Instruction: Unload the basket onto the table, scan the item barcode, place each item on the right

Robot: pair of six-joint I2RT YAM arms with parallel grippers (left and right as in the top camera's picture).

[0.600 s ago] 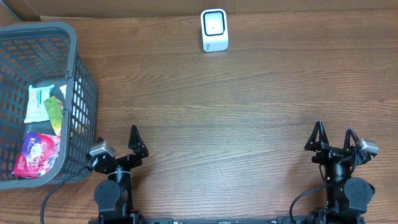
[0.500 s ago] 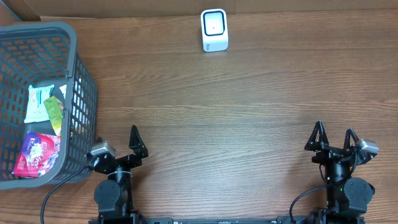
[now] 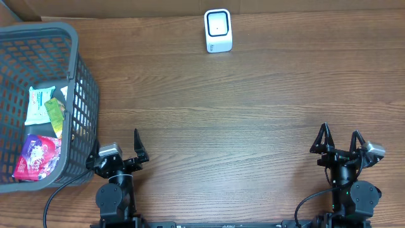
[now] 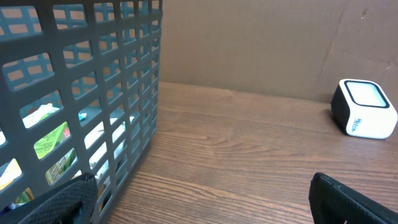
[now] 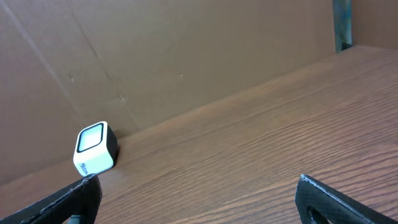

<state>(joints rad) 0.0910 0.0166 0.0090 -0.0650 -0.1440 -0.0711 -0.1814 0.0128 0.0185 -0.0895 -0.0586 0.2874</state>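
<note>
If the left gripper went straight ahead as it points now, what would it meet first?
Probably nothing near: the left gripper points between basket and scanner, toward the cardboard wall.

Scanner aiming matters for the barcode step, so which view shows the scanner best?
Left wrist: the scanner appears largest there, with its window and side lettering visible. The right wrist view shows the scanner smaller, at the left of the picture. Overhead shows the scanner small, from above, window visible.
</note>
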